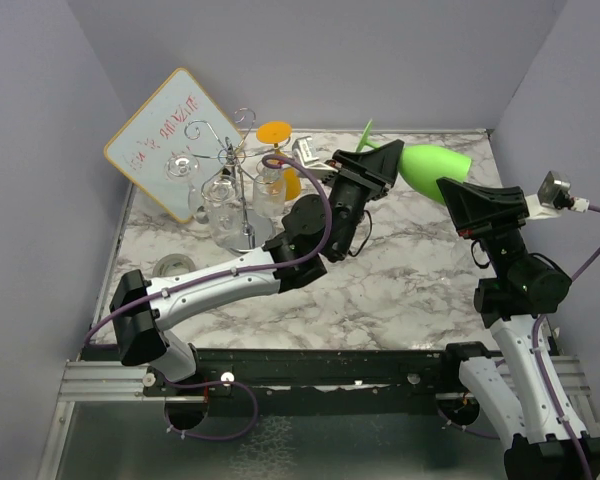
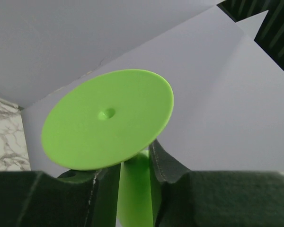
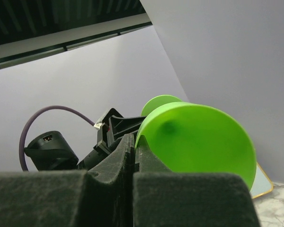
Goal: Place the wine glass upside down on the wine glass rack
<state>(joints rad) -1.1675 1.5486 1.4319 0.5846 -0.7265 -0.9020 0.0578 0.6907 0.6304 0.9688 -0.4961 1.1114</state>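
Pale lilac walls (image 1: 310,60) on 3 sides, white-grey marble tabletop (image 1: 400,290) w/ black front rail (image 1: 320,365).

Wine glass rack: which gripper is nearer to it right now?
Left. The left gripper, closing on the wine glass stem, is right of the wine glass rack in the top view; the right gripper is farther right, at the bowl end.

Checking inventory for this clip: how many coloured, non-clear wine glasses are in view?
2. The green wine glass is held by its rim in the right pincer; the orange wine glass is on the rack. More may be hidden.
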